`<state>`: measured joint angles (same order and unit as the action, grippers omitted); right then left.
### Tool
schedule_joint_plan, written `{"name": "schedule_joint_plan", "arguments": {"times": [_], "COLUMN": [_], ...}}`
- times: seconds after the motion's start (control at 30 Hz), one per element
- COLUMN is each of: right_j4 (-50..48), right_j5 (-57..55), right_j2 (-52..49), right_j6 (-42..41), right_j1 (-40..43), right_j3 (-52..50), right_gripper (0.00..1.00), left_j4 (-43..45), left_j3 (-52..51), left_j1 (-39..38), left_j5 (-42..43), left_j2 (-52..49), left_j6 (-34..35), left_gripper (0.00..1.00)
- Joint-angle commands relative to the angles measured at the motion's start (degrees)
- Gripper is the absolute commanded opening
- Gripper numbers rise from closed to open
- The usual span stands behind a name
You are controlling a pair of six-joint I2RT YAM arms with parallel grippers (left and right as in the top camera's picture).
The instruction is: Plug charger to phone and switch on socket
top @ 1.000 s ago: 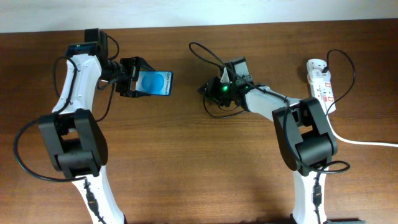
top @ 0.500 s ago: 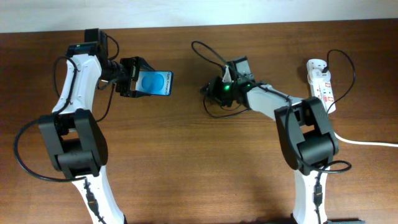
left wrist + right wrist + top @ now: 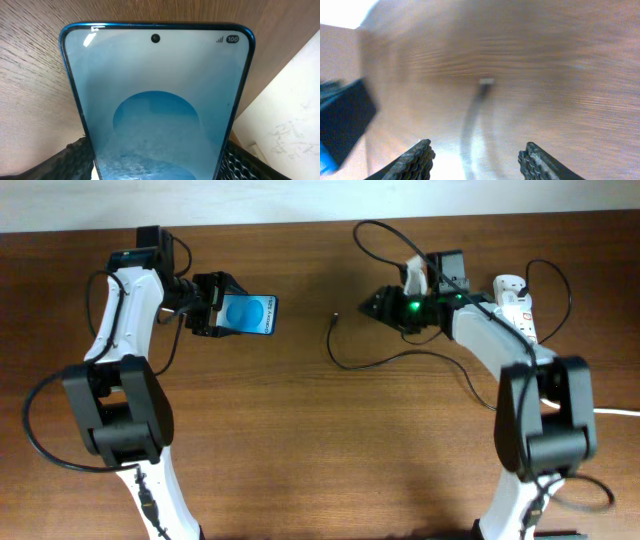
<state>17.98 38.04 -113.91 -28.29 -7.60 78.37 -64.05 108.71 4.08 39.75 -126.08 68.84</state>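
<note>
Black ribbed fingers of the right hand (image 3: 476,152) stand apart, empty. It has opened and drawn back, leaving the charger (image 3: 485,81) with its plug tip loose on the counter (image 3: 560,55), well short of the phone (image 3: 156,125), so plugging in remains undone. The left hand (image 3: 225,312) clamps the phone's lower end, hiding its port. Blur smears the cable. On the socket (image 3: 520,320) the switches are too small to read.

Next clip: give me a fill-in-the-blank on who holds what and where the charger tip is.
The gripper holding the phone belongs to the ___ arm.
The right gripper has its jaws ___, with nothing between them.
The charger has its plug tip on the table, between the phone and the ___ gripper.
Missing: left; open; right.
</note>
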Motion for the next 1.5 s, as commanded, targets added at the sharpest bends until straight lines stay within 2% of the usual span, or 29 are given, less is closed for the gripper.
{"name": "schedule_joint_plan", "arguments": {"times": [0.0,0.1,0.3,0.37,0.6,1.03,1.3,1.4,1.47], "right_j4": [-0.2,-0.2,-0.7,-0.6,-0.7,-0.6,-0.6,-0.6,-0.6], "right_j5": [2.5,2.5,2.5,2.5,2.5,2.5,2.5,2.5,2.5], "right_j2": [5.7,5.8,5.8,5.8,5.8,5.8,5.8,5.8,5.8], "right_j6": [-1.1,-6.4,-9.1,-9.8,-11.5,-11.5,-11.5,-11.4,-11.4], "right_j1": [-4.1,-6.4,-8.9,-8.4,-6.4,-6.1,-6.1,-6.3,-6.3], "right_j3": [0.9,0.8,0.8,0.8,0.8,0.8,0.8,0.8,0.8], "right_gripper": [0.62,0.61,0.61,0.61,0.62,0.62,0.62,0.62,0.62], "left_j4": [-0.1,-0.1,-0.2,-0.1,-0.1,-0.1,0.1,0.1,0.1], "left_j3": [1.3,1.3,1.3,1.3,1.3,1.3,1.3,1.3,1.3], "left_j1": [-1.8,-3.3,-5.3,-5.3,-3.9,-4.0,-4.0,-4.0,-4.0], "left_j5": [0.7,0.7,1.1,5.1,28.2,41.5,41.2,34.5,26.3], "left_j2": [0.4,0.4,0.4,0.4,0.4,0.4,0.4,0.4,0.4], "left_j6": [0.6,0.6,1.5,1.5,1.9,1.4,0.5,0.6,0.6], "left_gripper": [0.00,0.00,0.00,0.00,0.00,0.00,0.00,0.00,0.00]}}
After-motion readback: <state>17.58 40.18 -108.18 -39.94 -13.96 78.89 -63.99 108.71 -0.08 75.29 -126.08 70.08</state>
